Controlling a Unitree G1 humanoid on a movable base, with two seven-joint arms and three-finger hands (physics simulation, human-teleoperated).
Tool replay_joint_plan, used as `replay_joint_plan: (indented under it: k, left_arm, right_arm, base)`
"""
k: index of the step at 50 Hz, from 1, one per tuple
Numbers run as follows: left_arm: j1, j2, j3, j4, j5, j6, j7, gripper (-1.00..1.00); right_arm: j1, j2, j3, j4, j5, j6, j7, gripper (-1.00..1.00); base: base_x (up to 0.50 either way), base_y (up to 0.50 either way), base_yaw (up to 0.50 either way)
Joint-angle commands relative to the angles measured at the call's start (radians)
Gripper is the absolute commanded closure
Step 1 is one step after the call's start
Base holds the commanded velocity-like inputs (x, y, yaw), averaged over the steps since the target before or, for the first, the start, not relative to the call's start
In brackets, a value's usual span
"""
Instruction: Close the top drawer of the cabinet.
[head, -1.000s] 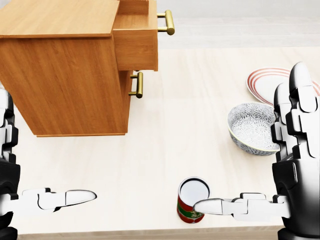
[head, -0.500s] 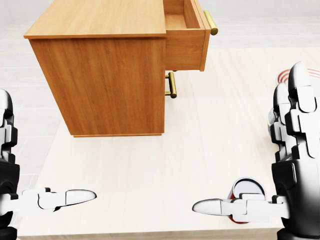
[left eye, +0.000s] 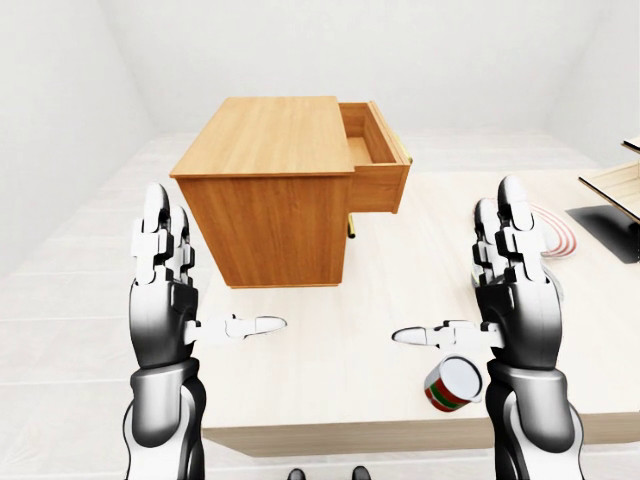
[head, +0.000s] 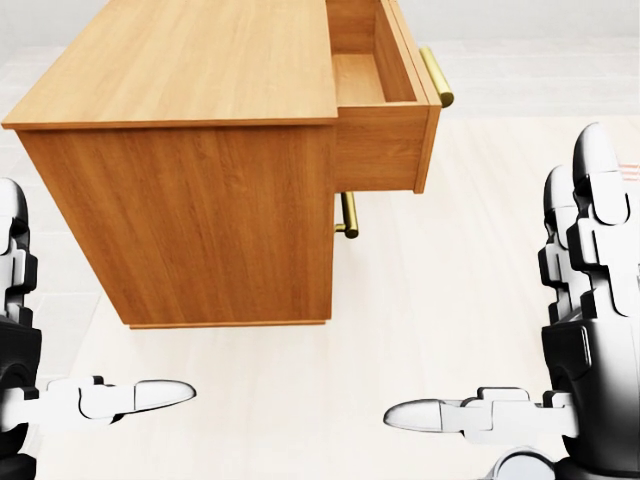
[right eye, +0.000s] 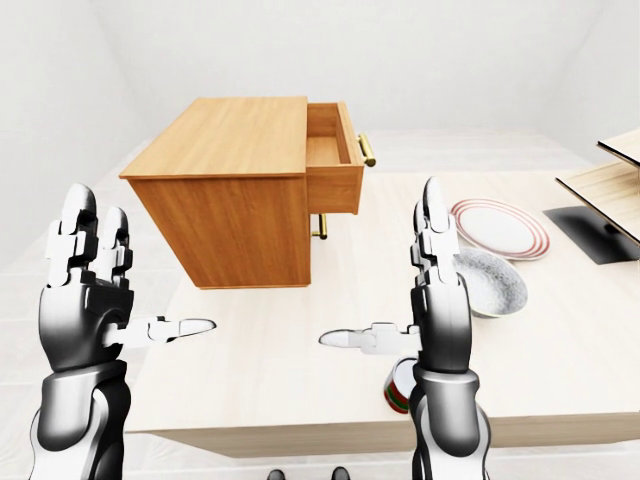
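Both hands splayed and empty, top drawer up and left of your right hand.

Your right hand is nearer than your left hand; the top drawer juts rightward from the cabinet, so push its brass handle leftward along that axis.

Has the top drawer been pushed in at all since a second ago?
No. The top drawer sticks out of the cabinet as before; the whole head view shifted because the camera moved.
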Motion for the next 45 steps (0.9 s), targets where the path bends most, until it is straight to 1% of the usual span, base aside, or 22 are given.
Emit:
replay_joint_plan:
  k: [1, 26, 27, 40, 43, 45]
  left_arm:
    - [0.002, -0.012, 0.009, -0.011, -0.026, 0.000, 0.000, -1.00]
    - [-0.002, -0.012, 0.010, -0.004, -0.015, 0.000, -0.002, -1.00]
    - [-0.003, -0.008, 0.006, -0.002, -0.006, 0.000, 0.000, -1.00]
    - [-0.002, -0.008, -0.001, -0.005, 0.001, 0.000, -0.005, -1.00]
    - [-0.005, -0.008, -0.004, -0.006, 0.010, 0.000, -0.002, -1.00]
    - [-0.002, -0.008, -0.002, -0.008, 0.008, 0.000, -0.004, -1.00]
  right_arm:
    - [0.000, -0.001, 0.003, 0.000, 0.006, 0.000, -0.001, -1.00]
    - [-0.004, 0.001, -0.006, 0.009, 0.013, 0.000, -0.005, -1.00]
    - [-0.001, -0.002, 0.003, 0.003, 0.002, 0.000, -0.005, -1.00]
    - [-0.001, 0.004, -0.009, -0.001, 0.008, 0.000, -0.014, -1.00]
    - [-0.010, 0.000, -0.016, 0.033, 0.006, 0.000, -0.018, -1.00]
    - [-0.038, -0.011, -0.016, 0.068, -0.014, 0.000, -0.020, -1.00]
  base:
    - [0.40, 0.00, 0.00]
    - [0.40, 0.00, 0.00]
    - [0.27, 0.00, 0.00]
    - [0.01, 0.00, 0.00]
    - [0.00, 0.00, 0.00]
    - [0.00, 0.00, 0.00]
